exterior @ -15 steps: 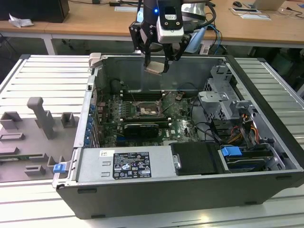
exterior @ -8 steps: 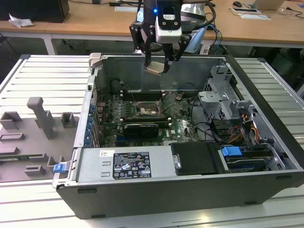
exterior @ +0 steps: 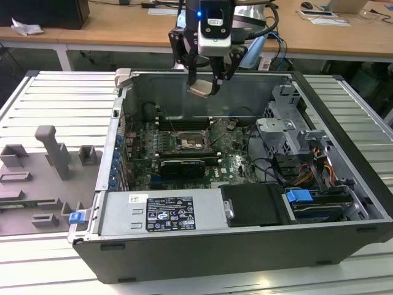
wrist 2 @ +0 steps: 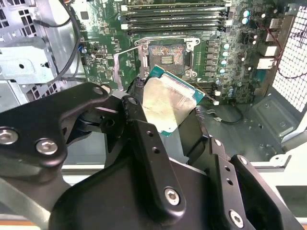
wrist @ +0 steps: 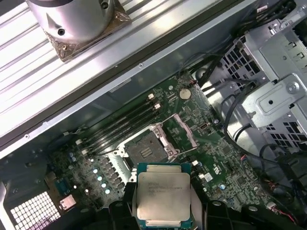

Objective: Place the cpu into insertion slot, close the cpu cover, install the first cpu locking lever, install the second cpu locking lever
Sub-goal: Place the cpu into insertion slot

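- The gripper (exterior: 203,84) hangs above the open computer case (exterior: 344,184), its fingers clamped on the cpu (wrist 2: 168,103).
- Below, the insertion slot (wrist: 144,151) sits bare on the green motherboard (wrist: 225,160), with the cpu cover (wrist: 184,130) swung open beside it.

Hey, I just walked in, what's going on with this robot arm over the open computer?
The arm's black gripper is holding a small thin square silvery-grey cpu above the open dark grey computer case. The cpu hangs over the green motherboard, not yet seated in the small square silver-rimmed insertion slot. The square silver metal cpu cover stands swung open beside the slot, leaving the socket bare.
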`<state>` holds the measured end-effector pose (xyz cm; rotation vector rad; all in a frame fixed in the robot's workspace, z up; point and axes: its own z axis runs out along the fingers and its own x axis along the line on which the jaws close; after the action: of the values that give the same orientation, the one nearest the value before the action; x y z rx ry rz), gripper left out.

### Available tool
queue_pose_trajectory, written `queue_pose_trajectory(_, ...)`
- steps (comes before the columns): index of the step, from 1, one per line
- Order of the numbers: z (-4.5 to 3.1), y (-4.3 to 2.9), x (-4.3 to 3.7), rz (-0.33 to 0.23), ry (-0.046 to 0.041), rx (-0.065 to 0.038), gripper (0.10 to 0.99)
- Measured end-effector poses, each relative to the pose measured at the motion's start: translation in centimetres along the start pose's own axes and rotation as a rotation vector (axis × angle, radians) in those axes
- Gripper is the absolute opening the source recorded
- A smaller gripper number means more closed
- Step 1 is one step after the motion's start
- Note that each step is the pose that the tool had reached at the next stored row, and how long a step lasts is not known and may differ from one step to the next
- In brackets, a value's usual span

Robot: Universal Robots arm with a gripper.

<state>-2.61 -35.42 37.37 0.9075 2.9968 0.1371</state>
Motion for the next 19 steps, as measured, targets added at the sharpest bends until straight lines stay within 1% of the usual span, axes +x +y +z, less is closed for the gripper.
queue_pose_trajectory(1, 0.01, 0.00, 0.00, 0.016, -0.0014, 0.000, 0.537)
queue_pose_trajectory(8, 0.04, 0.00, 0.00, 0.083, -0.0073, -0.001, 0.537)
queue_pose_trajectory(14, 0.06, 0.00, 0.00, 0.132, -0.0116, -0.002, 0.537)
queue_pose_trajectory(19, 0.09, -0.01, 0.00, 0.189, -0.0166, -0.003, 0.537)
